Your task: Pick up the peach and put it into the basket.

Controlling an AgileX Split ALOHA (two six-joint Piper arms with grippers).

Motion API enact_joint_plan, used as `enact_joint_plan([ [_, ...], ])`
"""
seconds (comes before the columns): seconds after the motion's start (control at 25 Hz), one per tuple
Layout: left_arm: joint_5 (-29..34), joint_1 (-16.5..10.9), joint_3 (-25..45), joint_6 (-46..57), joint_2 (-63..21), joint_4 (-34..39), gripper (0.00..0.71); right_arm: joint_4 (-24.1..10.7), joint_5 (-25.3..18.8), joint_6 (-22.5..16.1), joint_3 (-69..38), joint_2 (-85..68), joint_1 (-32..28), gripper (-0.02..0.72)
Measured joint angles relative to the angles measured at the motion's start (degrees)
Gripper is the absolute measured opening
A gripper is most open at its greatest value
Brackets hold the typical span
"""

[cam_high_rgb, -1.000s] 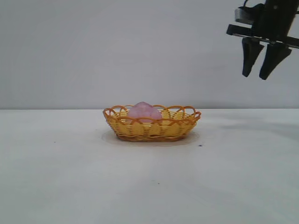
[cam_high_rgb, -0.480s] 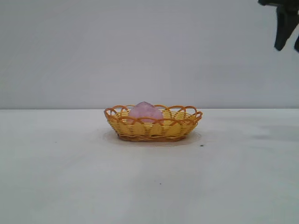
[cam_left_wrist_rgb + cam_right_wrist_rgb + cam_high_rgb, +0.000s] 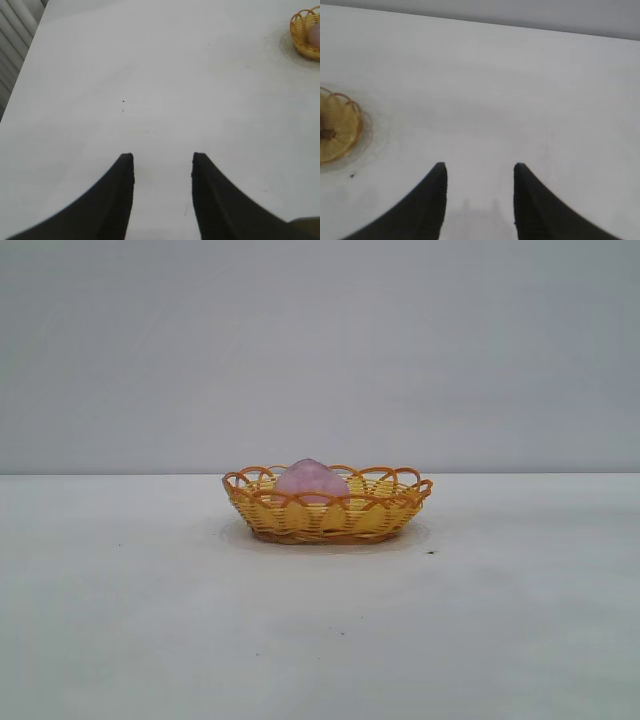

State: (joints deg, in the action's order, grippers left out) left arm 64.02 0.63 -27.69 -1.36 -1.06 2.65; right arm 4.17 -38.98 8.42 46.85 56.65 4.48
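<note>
Exterior: peach [image 3: 311, 478] sits inside the basket [image 3: 325, 515] at table [image 3: 150, 620] centre, top poking above the scalloped rim, so placement looks done, and neither arm shows in this shot. Left wrist: left gripper [image 3: 163, 160] hangs over bare table well apart from the basket [image 3: 303, 34], fingers parted, nothing between them, touching nothing, looks parked. Right wrist: right gripper [image 3: 480, 169] same story, fingers apart and empty above bare table, basket [image 3: 337, 131] off to one side and well clear, consistent with a finished drop.
</note>
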Motion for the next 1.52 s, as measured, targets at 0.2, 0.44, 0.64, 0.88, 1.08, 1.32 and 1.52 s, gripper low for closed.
enact_joint_plan([
  [0.2, 0.0, 0.0, 0.0, 0.0, 0.0, 0.0, 0.235, 0.11, -7.03, 0.77, -8.04, -13.72, 0.0, 0.246],
  [0.44, 0.09, 0.0, 0.0, 0.0, 0.0, 0.0, 0.235, 0.19, -18.21, -1.34, -13.85, -27.06, 0.0, 0.246],
  [0.64, 0.09, 0.0, 0.0, 0.0, 0.0, -0.04, 0.235, 0.19, -23.9, -2.07, -17.83, -36.19, 0.0, 0.246],
  [0.88, 0.09, 0.0, 0.0, 0.0, 0.0, -0.04, 0.235, 0.33, -25.41, -2.8, -18.8, -45.94, 0.0, 0.246],
  [1.08, 0.09, 0.0, 0.0, -0.11, 0.0, -0.04, 0.235, 0.33, -25.78, -3.0, -18.8, -54.92, 0.0, 0.246],
  [1.32, 0.09, 0.0, 0.0, -0.11, 0.0, -0.04, 0.235, 0.33, -26.39, -3.0, -18.8, -57.62, 0.0, 0.246],
  [1.52, 0.09, 0.0, 0.0, -0.11, 0.0, -0.04, 0.235, 0.33, -26.39, -3.0, -18.8, -57.62, 0.0, 0.246],
])
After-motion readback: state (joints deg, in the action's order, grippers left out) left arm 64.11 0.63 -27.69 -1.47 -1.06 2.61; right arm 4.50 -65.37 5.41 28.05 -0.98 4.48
